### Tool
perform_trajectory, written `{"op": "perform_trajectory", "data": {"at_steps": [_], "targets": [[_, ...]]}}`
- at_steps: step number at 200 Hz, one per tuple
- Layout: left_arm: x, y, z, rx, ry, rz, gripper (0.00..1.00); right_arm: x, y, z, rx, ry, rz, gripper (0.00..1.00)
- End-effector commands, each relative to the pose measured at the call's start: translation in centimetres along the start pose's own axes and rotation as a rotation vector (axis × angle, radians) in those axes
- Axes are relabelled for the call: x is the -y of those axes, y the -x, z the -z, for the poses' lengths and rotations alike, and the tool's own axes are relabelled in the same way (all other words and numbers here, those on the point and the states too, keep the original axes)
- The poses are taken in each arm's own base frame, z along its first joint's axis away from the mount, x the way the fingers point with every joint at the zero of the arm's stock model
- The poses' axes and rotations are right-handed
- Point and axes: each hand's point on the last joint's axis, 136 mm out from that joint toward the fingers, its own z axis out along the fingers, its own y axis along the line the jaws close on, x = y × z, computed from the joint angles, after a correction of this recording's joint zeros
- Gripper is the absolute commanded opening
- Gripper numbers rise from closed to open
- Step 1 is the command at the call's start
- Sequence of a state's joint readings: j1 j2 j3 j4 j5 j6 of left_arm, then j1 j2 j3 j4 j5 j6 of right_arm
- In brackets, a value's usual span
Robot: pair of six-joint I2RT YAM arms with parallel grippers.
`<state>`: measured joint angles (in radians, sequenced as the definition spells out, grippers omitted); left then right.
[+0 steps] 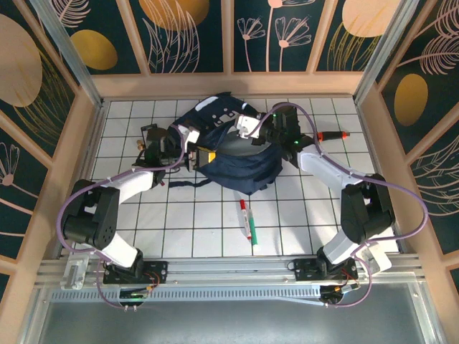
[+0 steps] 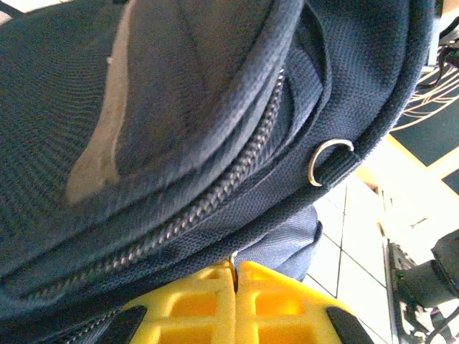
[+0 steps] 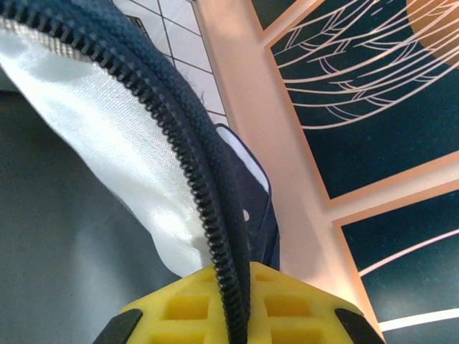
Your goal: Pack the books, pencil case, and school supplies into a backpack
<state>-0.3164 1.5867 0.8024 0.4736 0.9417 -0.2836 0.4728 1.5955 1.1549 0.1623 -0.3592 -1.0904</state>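
The navy backpack [image 1: 244, 172] lies on the table [image 1: 179, 229], toward the back. The right gripper [image 3: 231, 279] pinches its zipper edge. The left gripper [image 2: 236, 276], pressed together, touches its side. The marker pen [image 1: 247, 219] lies just in front.

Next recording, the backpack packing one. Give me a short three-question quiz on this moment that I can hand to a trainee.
1. True or false: the marker pen is already inside the backpack.
2. What is the right gripper shut on? A) the marker pen B) the backpack's zipper edge C) the red-handled tool
3. On which arm's side of the backpack does the red-handled tool lie?

Key:
1. False. It lies on the table, nearer the arm bases than the backpack.
2. B.
3. The right arm's side.
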Motion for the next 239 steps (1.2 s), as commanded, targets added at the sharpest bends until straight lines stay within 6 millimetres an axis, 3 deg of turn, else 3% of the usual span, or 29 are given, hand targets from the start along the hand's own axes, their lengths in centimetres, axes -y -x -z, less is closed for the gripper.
{"op": "perform_trajectory", "data": {"at_steps": [1,25,49,61,70,83,102,111,117,129,150,175,195,215,239], "targets": [[5.7,4.4,-0.9,0.082,-0.139,-0.176,0.0,-3.1,0.9,0.7,0.023,0.123,-0.072,0.15],[5.7,4.3,-1.1,0.076,-0.117,-0.123,0.0,-2.8,1.0,1.5,0.022,0.082,-0.188,0.33],[4.7,3.3,-1.4,0.061,-0.087,-0.106,0.0,0.3,2.9,4.3,0.055,-0.055,-0.367,0.52],[4.5,3.3,-1.7,0.051,-0.091,-0.095,0.0,1.9,2.9,6.2,0.021,-0.145,-0.506,0.62],[4.3,3.4,-1.9,0.049,-0.094,-0.083,0.0,2.8,2.5,7.6,-0.019,-0.202,-0.617,0.62],[4.1,3.8,-2.1,0.059,-0.095,-0.067,0.0,2.3,1.8,9.2,-0.082,-0.214,-0.789,0.61],[3.8,4.0,-2.3,0.063,-0.087,-0.053,0.07,-0.1,-0.2,10.4,-0.179,-0.247,-1.172,0.53],[3.6,3.9,-2.4,0.057,-0.078,-0.039,0.25,-2.1,-0.1,10.2,-0.196,-0.198,-1.32,0.5],[3.5,3.9,-2.4,0.052,-0.072,-0.03,0.32,-3.2,0.0,10.1,-0.21,-0.177,-1.396,0.49],[3.3,3.7,-2.4,0.039,-0.061,-0.02,0.43,-6.4,2.1,9.0,-0.223,-0.075,-1.451,0.48],[2.9,3.3,-2.1,0.023,-0.024,0.002,0.45,-10.5,5.3,7.5,-0.276,0.049,-1.466,0.46],[1.6,3.9,-1.3,0.032,0.063,0.076,0.45,-14.2,6.1,5.4,-0.418,0.143,-1.525,0.45],[-0.4,5.0,0.3,0.078,0.161,0.152,0.45,-15.7,6.1,3.8,-0.474,0.11,-1.516,0.42],[-3.3,5.7,2.8,0.155,0.278,0.283,0.43,-16.5,4.8,2.2,-0.565,0.059,-1.556,0.38],[-6.7,4.7,5.2,0.196,0.47,0.369,0.51,-16.4,2.6,1.4,-0.692,-0.121,-1.543,0.41]]}}
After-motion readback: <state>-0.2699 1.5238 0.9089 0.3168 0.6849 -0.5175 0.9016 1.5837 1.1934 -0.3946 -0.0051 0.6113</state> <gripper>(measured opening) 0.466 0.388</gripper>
